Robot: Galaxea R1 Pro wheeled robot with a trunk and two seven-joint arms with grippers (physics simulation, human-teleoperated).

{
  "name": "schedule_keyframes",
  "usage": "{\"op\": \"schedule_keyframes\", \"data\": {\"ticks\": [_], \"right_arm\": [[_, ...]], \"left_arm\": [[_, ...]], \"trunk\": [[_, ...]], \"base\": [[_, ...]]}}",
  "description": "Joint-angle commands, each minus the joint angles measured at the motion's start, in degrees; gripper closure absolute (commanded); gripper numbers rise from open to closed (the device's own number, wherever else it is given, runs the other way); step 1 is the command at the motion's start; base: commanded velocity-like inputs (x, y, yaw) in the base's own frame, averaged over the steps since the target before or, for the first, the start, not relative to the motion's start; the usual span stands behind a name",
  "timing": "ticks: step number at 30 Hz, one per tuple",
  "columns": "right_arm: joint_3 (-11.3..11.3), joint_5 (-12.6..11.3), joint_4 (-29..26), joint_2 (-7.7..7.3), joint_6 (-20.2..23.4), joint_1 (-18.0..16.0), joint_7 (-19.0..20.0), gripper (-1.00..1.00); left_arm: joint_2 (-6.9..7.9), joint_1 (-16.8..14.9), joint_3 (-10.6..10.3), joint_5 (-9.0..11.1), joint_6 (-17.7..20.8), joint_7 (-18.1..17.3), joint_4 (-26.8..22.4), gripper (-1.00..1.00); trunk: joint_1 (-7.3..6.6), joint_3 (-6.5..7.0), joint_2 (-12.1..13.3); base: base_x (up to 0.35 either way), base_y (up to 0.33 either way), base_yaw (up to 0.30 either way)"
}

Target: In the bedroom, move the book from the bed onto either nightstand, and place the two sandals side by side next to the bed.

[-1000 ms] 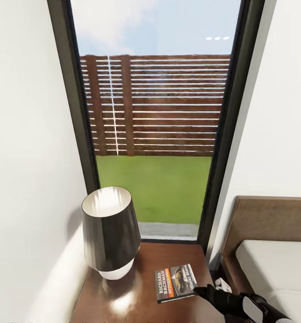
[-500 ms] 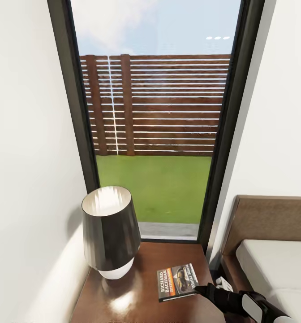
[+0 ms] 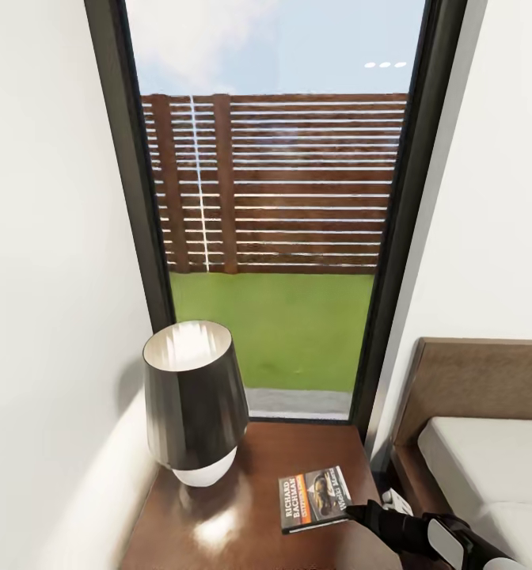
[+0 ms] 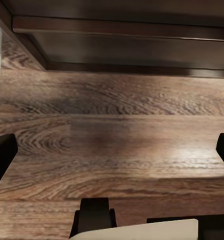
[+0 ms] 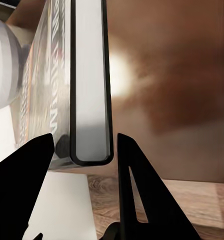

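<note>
The right claw [image 3: 359, 513] grips the near right edge of the book [image 3: 314, 499], which rests on the nightstand [image 3: 242, 507] beside the lamp [image 3: 192, 404], left of the bed [image 3: 488, 467]; the left claw's [image 4: 112, 150] fingers spread wide over wood-plank floor [image 4: 112, 125].

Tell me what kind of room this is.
Most likely a bedroom: a bed with a brown headboard and light mattress sits beside a glossy dark wood nightstand that carries a lamp and a book. A tall black-framed window looks onto grass and a slatted fence.
</note>
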Motion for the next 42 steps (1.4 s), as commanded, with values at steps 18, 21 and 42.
{"op": "schedule_keyframes", "data": {"ticks": [18,21,42], "right_arm": [[-0.1,-0.5,0.1,-0.03,0.3,0.0,-0.5,1.0],[-0.2,-0.5,0.1,-0.03,0.3,0.0,-0.6,1.0],[-0.5,-0.4,0.1,-0.27,0.3,-0.5,-0.7,1.0]], "left_arm": [[0.07,0.0,-0.4,0.6,-0.2,-0.2,0.0,-1.0],[0.04,0.0,-0.4,0.6,-0.2,-0.2,0.0,-1.0],[0.06,0.0,-0.4,0.6,-0.2,-0.2,0.0,-1.0]], "trunk": [[3.07,-2.58,-5.7],[3.73,-3.11,-6.9],[5.05,-4.19,-9.3]], "base": [[0.0,0.0,0.0],[0.0,0.0,0.0],[0.0,0.0,0.0]]}}
